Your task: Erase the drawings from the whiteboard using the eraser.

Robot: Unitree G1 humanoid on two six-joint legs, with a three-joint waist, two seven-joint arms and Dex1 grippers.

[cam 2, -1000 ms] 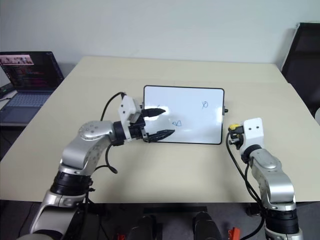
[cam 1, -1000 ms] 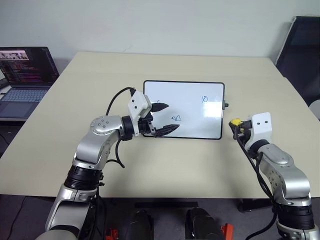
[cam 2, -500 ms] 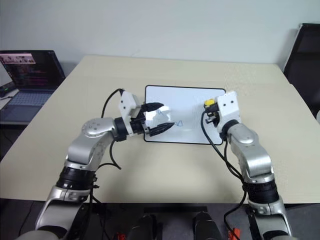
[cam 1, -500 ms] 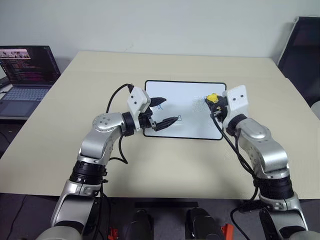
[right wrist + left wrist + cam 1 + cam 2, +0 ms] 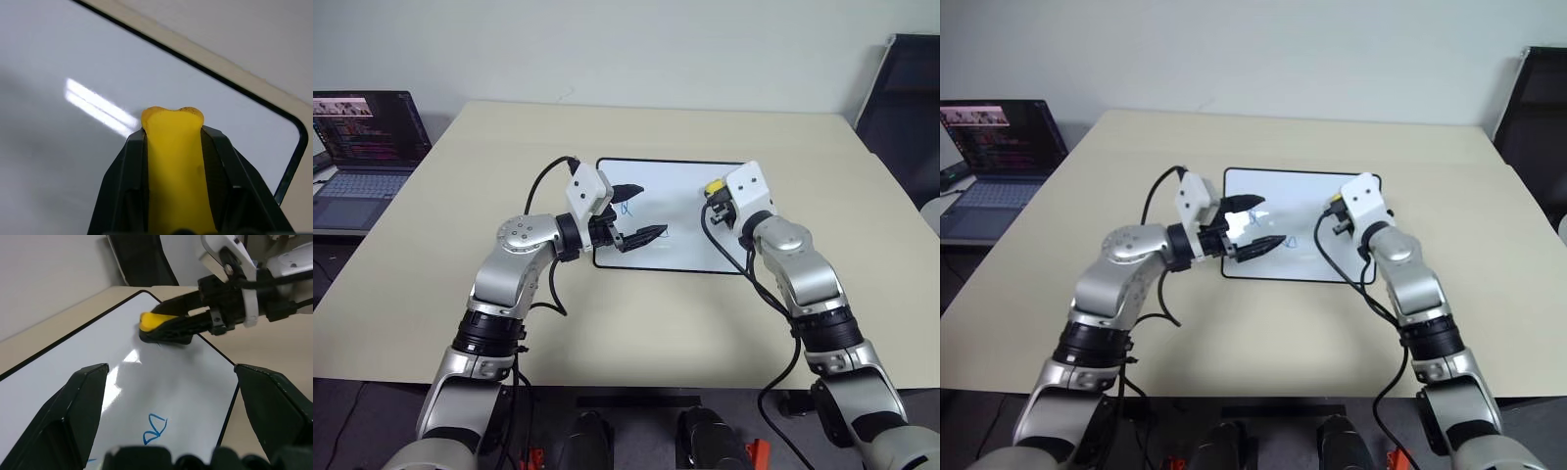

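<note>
Eraser [image 5: 155, 322] pinched in right hand [image 5: 713, 191], down at board's [image 5: 680, 250] right side; left hand [image 5: 631, 209] spread over its left edge; wiping step begun, next needs strokes across the drawings [image 5: 154, 427].

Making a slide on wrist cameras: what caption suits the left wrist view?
Right end effector presses the yellow eraser onto the whiteboard beyond a blue drawing.

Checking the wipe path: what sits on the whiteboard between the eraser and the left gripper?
In the left wrist view, between the eraser and the left gripper lies bare whiteboard with one blue drawing.
</note>
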